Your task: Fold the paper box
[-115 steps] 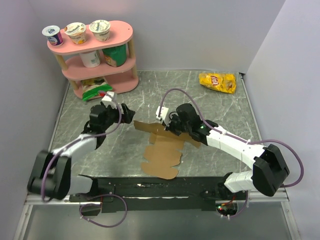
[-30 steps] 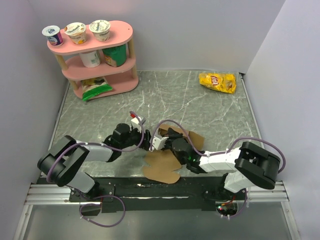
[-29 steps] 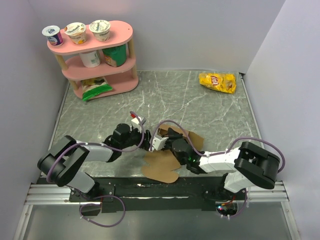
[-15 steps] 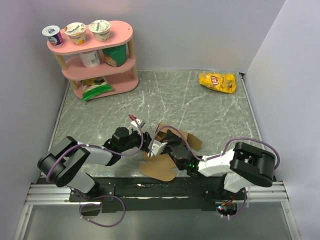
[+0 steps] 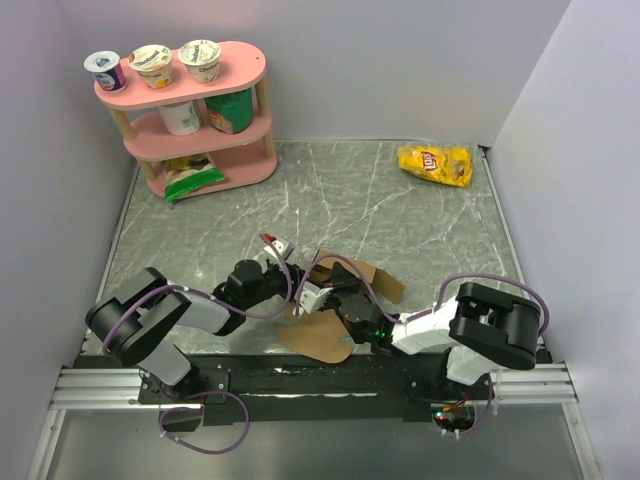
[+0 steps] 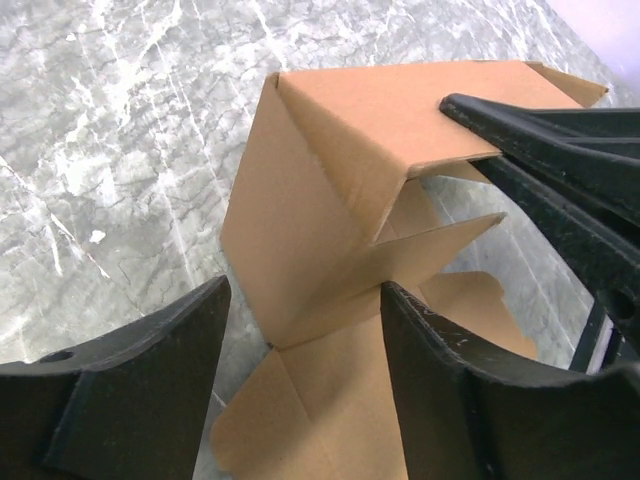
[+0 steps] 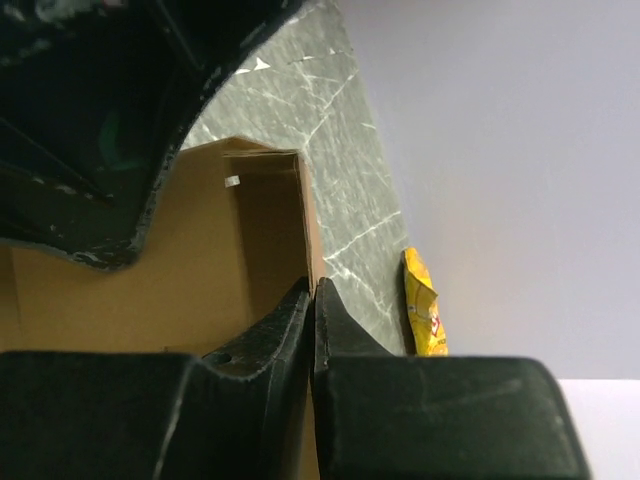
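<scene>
Fingers of the left gripper are standing apart, straddling the near lower fold of the paper box without pinching it. Brown and unprinted, the box is lying half-formed near the front middle of the table, between the two arms. One panel is rising into a creased wall, and rounded flaps are lying flat on the marbled top.

The card is looking light and thin, stiff across the panels but bending readily at the scored lines, so a careless push is likely to slide or crumple it. The safest holds are probably panel edges close to a crease, not the loose flaps.

To its right, the right gripper is pinching the upper edge of the raised panel, jaws together on the card.

As for labels, the cups on the pink shelf at far left are carrying print too small to read. The yellow chip bag at far right is showing a red logo that is reading as Lay's.
</scene>
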